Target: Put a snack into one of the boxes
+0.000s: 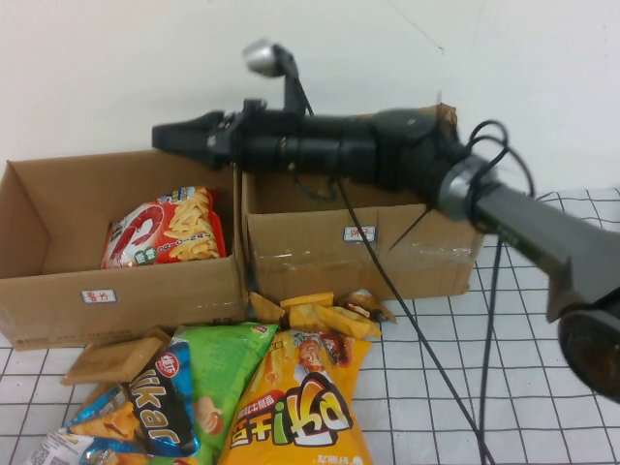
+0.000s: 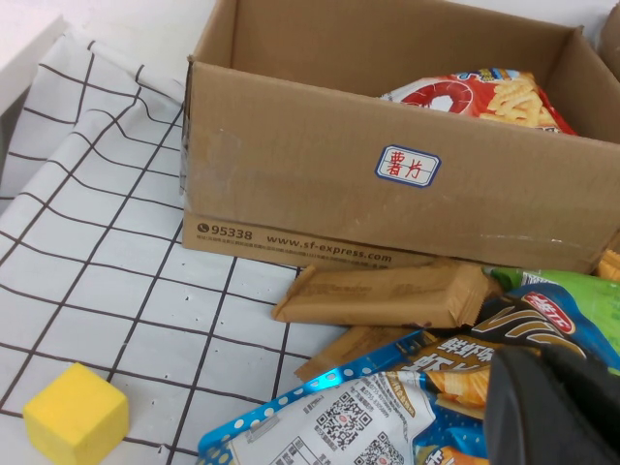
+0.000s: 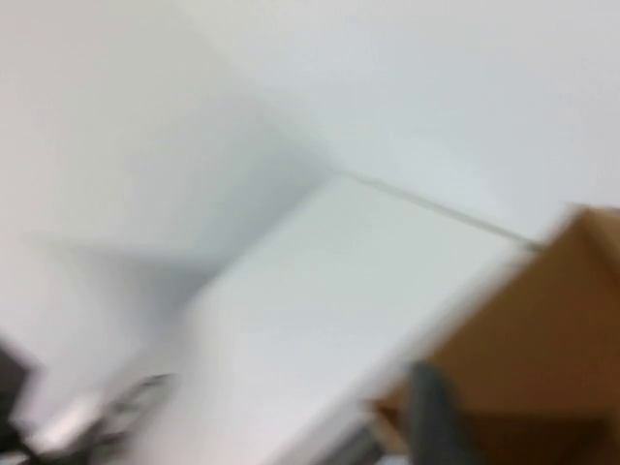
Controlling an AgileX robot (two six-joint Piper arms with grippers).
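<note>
**Snack in the box, arm raised above**

The snack (image 1: 167, 230) lies inside the box (image 1: 145, 291), left of frame. My right end effector (image 1: 174, 137) hovers above, empty; its grip unclear. Next: withdraw. My left end effector (image 2: 557, 407) hangs high, short of the loose bags.

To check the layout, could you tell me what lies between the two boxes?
Nothing: in the high view the left box, holding the red snack, directly abuts the right box. The right gripper hovers above; the left gripper is in front of the pile.
</note>
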